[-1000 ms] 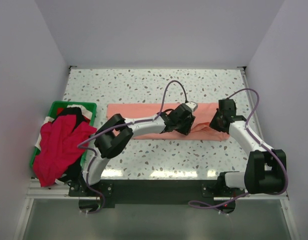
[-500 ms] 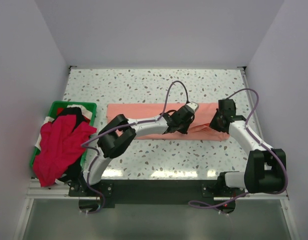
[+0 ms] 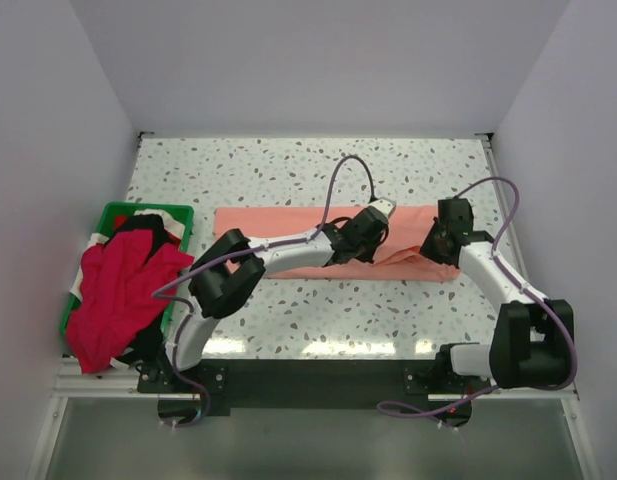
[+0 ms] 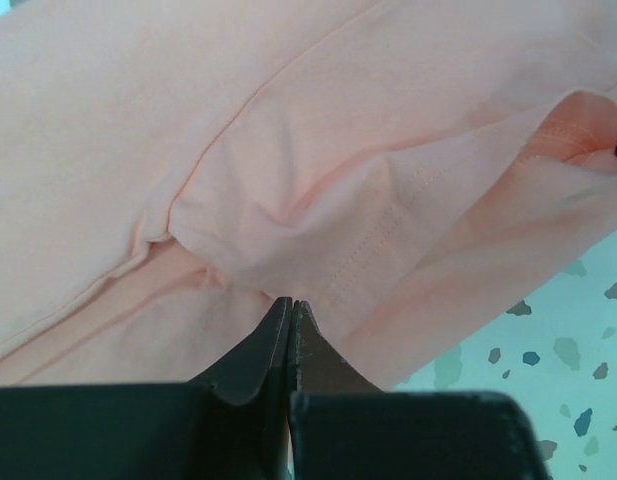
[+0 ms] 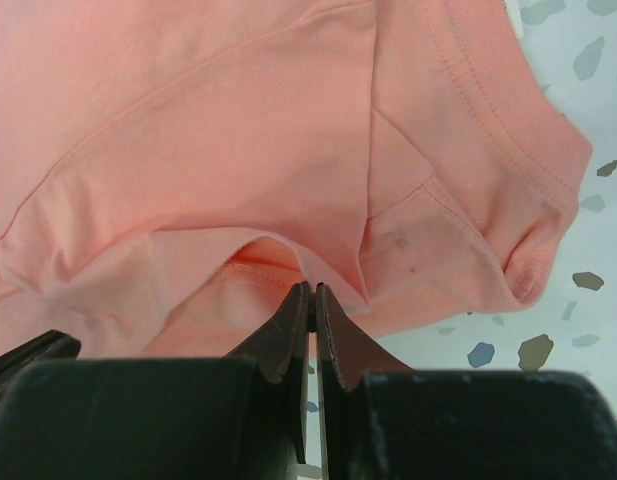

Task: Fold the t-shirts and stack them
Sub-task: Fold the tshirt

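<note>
Change since one second back: left gripper (image 4: 291, 302) is now showing its fingers pressed together, where they were standing apart over the cloth; the left arm's elbow is sitting a little further left and nearer its base, and the wrist is lying slightly further out over the shirt. Right gripper (image 5: 310, 288), right arm, salmon-pink t-shirt (image 3: 278, 222) and green bin (image 3: 113, 210) are keeping their earlier places.

Item 1, left gripper: fingers are meeting tip to tip with no gap showing, holding nothing, just over a fold of the salmon-pink t-shirt, about the middle of its length. A stitched hem is running diagonally just beyond the tips.

Item 2, right gripper: fingers are closing to a thin slit, clamping the near edge of the same shirt at its right end, where a sleeve is lying bunched and turned over.

Item 3, salmon-pink t-shirt: is lying as a long band, left to right, across the middle of the speckled worktop (image 3: 288, 170), flat at the left, rumpled at the right.

Item 4, green bin: is sitting at the left edge of the worktop, well apart from both grippers. A crimson t-shirt (image 3: 113, 290) is spilling over its near rim, with black cloth (image 3: 148, 232) and white cloth showing beneath.
</note>
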You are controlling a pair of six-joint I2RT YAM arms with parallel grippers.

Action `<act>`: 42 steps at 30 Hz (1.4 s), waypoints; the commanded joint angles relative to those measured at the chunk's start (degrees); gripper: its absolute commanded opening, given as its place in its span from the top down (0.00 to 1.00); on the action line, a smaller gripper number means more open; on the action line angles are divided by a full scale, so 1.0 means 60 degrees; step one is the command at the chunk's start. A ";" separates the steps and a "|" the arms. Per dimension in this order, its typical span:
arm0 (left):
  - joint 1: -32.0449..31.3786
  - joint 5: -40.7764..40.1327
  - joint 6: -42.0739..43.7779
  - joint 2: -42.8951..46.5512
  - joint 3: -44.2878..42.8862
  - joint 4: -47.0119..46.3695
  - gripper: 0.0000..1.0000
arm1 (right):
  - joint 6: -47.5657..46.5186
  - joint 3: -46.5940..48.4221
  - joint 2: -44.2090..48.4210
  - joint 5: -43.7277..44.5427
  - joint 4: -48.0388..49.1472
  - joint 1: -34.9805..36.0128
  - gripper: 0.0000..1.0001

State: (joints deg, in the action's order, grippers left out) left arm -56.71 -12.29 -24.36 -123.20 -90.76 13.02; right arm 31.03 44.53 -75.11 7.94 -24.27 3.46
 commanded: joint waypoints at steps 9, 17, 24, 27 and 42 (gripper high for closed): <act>0.0018 0.0465 0.0061 0.1299 0.0288 -0.0075 0.86 | -0.0074 -0.0462 0.1179 -0.0181 -0.0422 0.0023 0.93; 0.0632 0.1594 -0.0495 0.1826 0.0770 -0.0163 0.56 | 0.0351 -0.0773 0.2235 -0.0783 -0.0451 0.0023 0.56; 0.1672 0.1405 -0.1082 0.2851 0.2484 0.0101 0.65 | 0.0556 0.0691 0.0743 0.0066 -0.0219 0.0009 0.57; 0.1951 0.0762 -0.1053 0.3144 0.2939 0.0466 0.68 | 0.0644 0.1552 -0.0602 0.0682 -0.0071 -0.0035 0.58; 0.2552 -0.0719 -0.0598 0.2589 0.3364 0.1625 0.75 | 0.0718 0.4821 -0.5585 0.0683 -0.0086 -0.0094 0.60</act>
State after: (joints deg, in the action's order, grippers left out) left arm -41.52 -14.48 -28.88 -106.59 -71.33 21.54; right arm 35.09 68.88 -106.89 11.07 -25.02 3.29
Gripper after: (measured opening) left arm 0.261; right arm 0.403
